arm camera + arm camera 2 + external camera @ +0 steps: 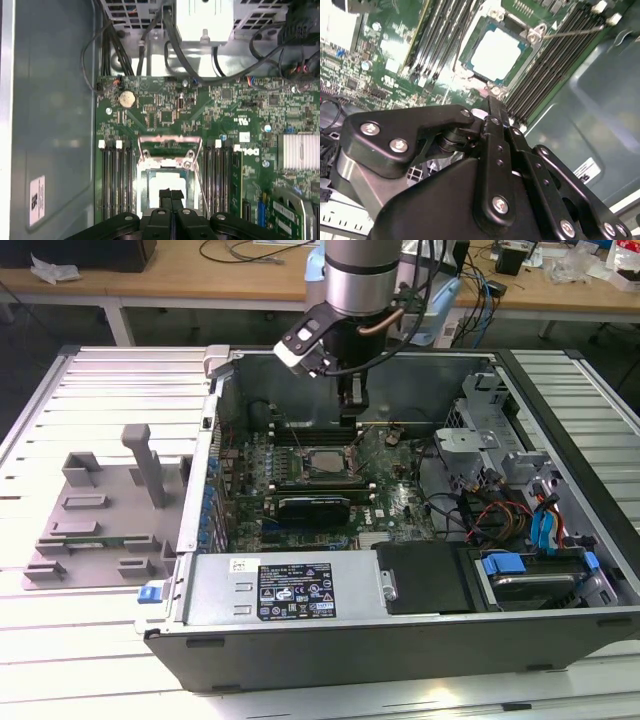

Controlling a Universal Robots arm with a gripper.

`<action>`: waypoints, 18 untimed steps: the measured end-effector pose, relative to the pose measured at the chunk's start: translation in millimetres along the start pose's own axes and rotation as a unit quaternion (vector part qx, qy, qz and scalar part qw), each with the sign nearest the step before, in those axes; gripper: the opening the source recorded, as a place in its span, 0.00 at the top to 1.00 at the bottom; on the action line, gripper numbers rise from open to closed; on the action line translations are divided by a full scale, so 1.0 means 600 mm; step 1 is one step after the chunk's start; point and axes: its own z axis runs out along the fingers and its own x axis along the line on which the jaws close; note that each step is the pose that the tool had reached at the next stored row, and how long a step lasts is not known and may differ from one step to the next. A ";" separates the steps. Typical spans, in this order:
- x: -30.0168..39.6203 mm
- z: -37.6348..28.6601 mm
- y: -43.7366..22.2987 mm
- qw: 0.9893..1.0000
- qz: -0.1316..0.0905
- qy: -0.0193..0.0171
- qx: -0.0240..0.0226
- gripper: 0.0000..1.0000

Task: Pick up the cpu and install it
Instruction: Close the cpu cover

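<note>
- One cpu (497, 52) is the thing to handle: a small flat square with a pale metal top. It lies level in the socket (143, 182) on the motherboard (165, 115), straight below the gripper's tips.
- By the look of it, it is light and stiff, with a smooth top that would slip under a loose pinch. The fine contacts beneath it and in the socket are the fragile part.
- The best hold, as I judge it, is on two opposite edges. Keep the chip level, and neither press on the top nor drag it sideways across the socket.
- Ahead of the gripper's tips the socket's metal bracket (170, 143) stands swung up. A thin wire lever (198, 185) runs just beside the socket, so the cpu looks seated but not clamped down.
- In the first wrist view the gripper (170, 193) has its two fingers pressed together, with nothing between them.
- It hangs over the cpu inside the open computer case (400, 635). From the second wrist view I judge the tips to be clear of the chip's top, not touching it.
- Rows of black memory slots (117, 180) run to either side of the gripper, near the socket.
</note>
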 end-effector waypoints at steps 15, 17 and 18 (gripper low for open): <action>0.000 0.004 0.091 1.000 0.000 0.000 0.000 0.89; 0.000 0.008 0.106 1.000 0.000 0.000 0.001 0.89; 0.000 0.010 0.108 1.000 0.000 0.000 0.001 0.89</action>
